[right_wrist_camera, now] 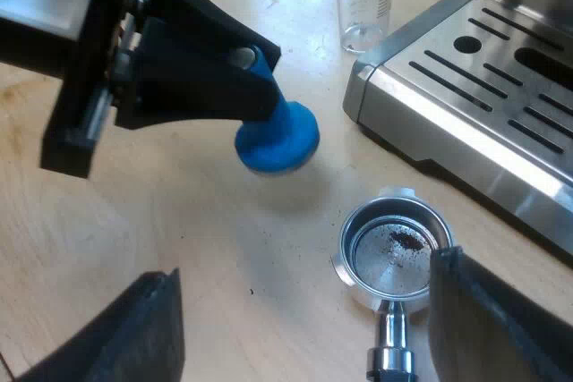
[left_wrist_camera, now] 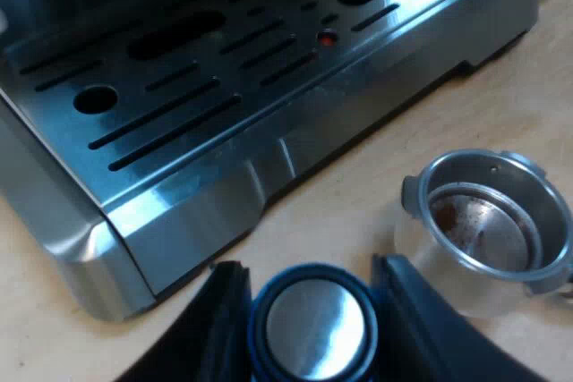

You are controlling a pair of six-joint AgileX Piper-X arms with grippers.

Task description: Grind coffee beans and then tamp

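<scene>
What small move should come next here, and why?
Probably lower the right hand and close it on the handle of the holder, which shows between its open fingers. The holder has only a few grounds in it, so it likely needs grinding before the tamper, gripped in the left hand, is of use.

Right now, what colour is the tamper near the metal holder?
The tamper is blue, seen best in the right wrist view.
</scene>
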